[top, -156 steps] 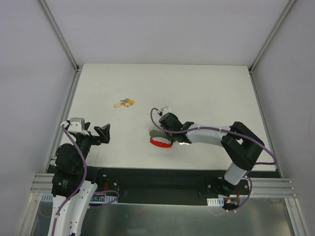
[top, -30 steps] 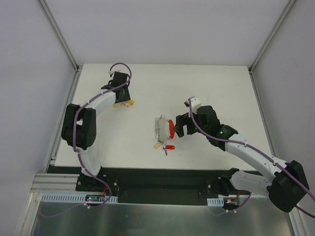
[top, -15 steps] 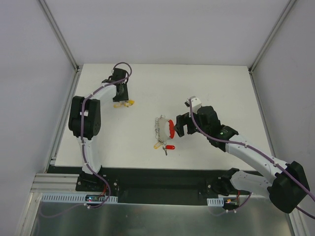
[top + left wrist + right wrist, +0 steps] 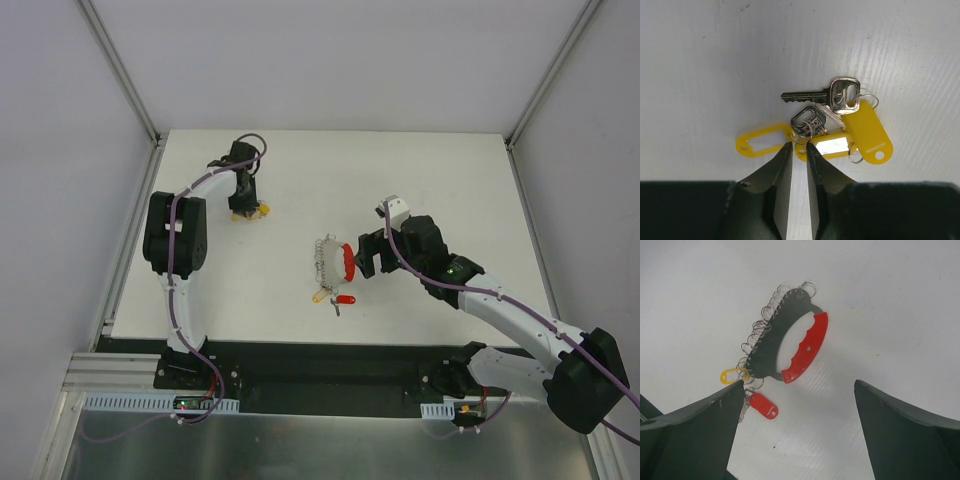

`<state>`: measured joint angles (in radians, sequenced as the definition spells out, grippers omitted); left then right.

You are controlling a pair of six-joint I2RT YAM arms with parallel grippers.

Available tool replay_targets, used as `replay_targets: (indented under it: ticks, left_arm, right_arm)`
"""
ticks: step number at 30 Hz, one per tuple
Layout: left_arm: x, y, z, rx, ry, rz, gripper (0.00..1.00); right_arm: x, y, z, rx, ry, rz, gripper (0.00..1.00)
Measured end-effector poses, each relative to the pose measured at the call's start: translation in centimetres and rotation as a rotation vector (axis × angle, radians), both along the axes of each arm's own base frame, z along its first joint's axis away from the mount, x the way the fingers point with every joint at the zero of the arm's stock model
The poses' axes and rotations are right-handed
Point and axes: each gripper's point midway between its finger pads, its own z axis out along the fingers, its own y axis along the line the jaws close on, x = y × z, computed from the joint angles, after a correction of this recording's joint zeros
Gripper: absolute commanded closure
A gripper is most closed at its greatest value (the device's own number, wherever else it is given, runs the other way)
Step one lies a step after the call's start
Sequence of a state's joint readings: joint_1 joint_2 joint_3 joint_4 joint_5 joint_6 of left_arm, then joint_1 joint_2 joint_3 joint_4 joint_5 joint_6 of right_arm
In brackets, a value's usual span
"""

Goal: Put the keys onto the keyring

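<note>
Left wrist view alone revealed left gripper (image 4: 799, 147) nearly closed at the keys (image 4: 809, 121), grip uncertain; right gripper (image 4: 798, 383) hung wide apart above the keyring (image 4: 807, 347).

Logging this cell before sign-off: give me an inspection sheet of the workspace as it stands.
Surface: white table, faint scuffs.
Job's things: keys with yellow tags bunched at far left; keyring, red grip, at centre, bearing a yellow tag and a red tag.
Clutter: nothing seen.
End effectors: left end effector nearly shut at a key's split ring, grasp unclear; right end effector open, facing the keyring, apart from it.
Cables: purple cables along both arms.
Surroundings: white walls, aluminium frame.
</note>
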<state>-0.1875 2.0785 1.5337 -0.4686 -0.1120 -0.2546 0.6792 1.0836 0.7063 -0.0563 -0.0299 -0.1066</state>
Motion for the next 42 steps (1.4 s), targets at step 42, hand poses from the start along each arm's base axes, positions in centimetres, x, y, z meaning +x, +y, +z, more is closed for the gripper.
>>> replay_targets:
  ticks: [42]
  left_arm:
    - [-18.0, -6.9, 2.2, -0.165, 0.126, -0.088, 0.65]
  right_arm:
    - [-0.5, 0.2, 0.0, -0.027, -0.020, 0.029, 0.08]
